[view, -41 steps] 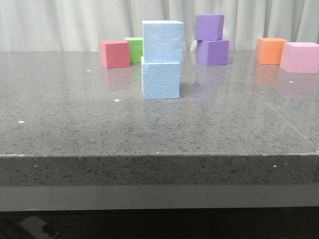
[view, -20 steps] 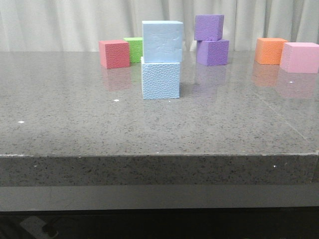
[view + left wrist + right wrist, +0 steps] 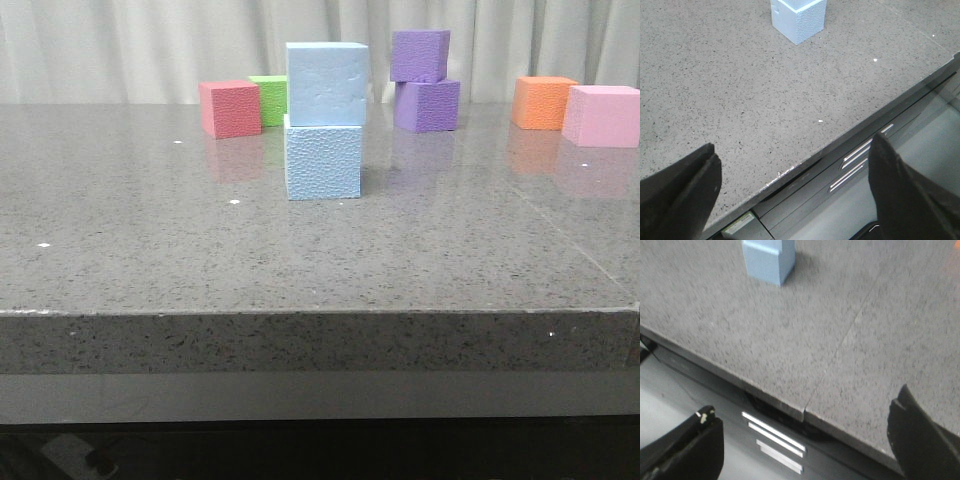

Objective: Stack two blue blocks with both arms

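One blue block (image 3: 327, 83) sits atop the other blue block (image 3: 322, 157) on the table (image 3: 300, 270); my left gripper (image 3: 790, 195) and right gripper (image 3: 805, 450) hang spread and empty at the table's edge, so stacking looks finished, nothing left but resting.

no readable text, labels, brands or numbers show in any view.

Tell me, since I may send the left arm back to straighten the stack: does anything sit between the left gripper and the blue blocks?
Nothing visible does. In the left wrist view only bare table lies between the open left gripper and the blue blocks; the other cubes stand farther back.
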